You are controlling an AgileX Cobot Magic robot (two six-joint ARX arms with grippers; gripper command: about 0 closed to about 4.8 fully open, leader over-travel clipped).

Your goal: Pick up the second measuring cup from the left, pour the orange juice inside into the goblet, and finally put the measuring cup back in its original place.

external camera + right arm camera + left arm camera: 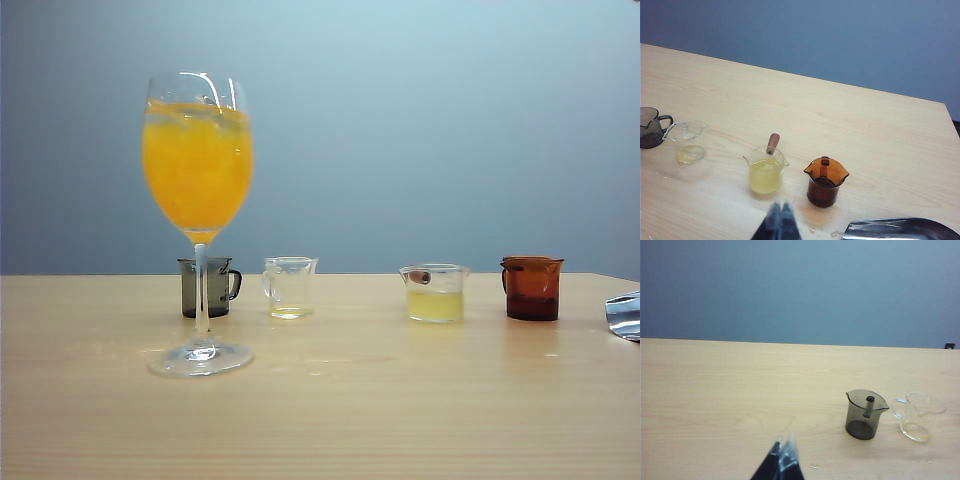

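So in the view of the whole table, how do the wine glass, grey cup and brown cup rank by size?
1. Goblet, by far the tallest, though also nearest the camera.
2. Smoky grey cup and brown cup: they look alike, so no ranking.

Four cups (765, 170) on wooden table (880, 135)

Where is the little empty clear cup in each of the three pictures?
Exterior view: clear cup stands second from left in the row, behind and right of the goblet.
Left wrist view: clear cup sits by the grey cup.
Right wrist view: clear cup again beside the grey cup.
Shared landmark: the grey cup.
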